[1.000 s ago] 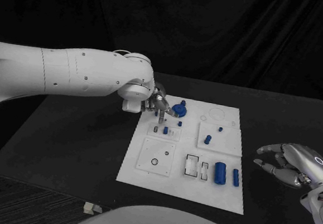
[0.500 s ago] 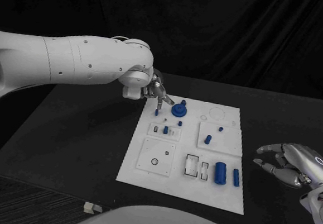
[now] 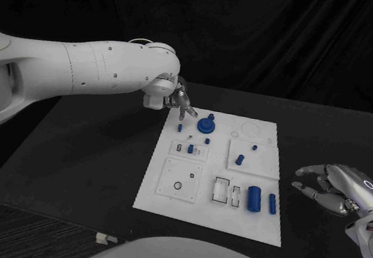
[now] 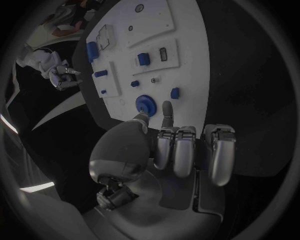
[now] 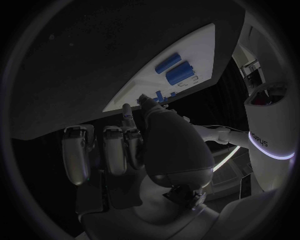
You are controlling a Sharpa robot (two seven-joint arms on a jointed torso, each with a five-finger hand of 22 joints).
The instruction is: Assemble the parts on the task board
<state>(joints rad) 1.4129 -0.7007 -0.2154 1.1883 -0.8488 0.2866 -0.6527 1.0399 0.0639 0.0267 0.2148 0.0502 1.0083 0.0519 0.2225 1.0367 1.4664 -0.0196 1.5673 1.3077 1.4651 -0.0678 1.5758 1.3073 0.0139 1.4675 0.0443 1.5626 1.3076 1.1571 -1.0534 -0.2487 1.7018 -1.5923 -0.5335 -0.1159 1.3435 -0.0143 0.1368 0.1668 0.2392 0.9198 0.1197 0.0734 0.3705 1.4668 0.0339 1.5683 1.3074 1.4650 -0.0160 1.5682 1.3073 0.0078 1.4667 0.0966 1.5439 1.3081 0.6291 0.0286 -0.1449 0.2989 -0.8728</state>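
Head view: the board (image 3: 210, 210), a flat matte white plate with small raised white panels, lies in the middle of the black table (image 3: 89, 154). Blue parts stand or lie on it: a round knob (image 3: 206, 126) near the far edge, a small peg (image 3: 180, 128) at its far left corner, a thick cylinder (image 3: 253, 199) and a thinner one (image 3: 271, 204) lying side by side near the right edge, and a few tiny pieces between. The left hand (image 3: 181, 104), silver metal on a smooth white arm, hangs over the far left corner, fingers pointing down, nothing visibly held. The right hand (image 3: 337, 188) rests right of the board, fingers loosely curled and apart, empty.

Left wrist view: the left hand (image 4: 181, 150) has thumb and index finger extended, the other fingers curled, one fingertip (image 4: 167, 107) close to the knob (image 4: 145, 104); whether it touches, I cannot tell.

Right wrist view: the right hand (image 5: 119, 145) is curled, grasping nothing, with both cylinders (image 5: 176, 67) beyond it.
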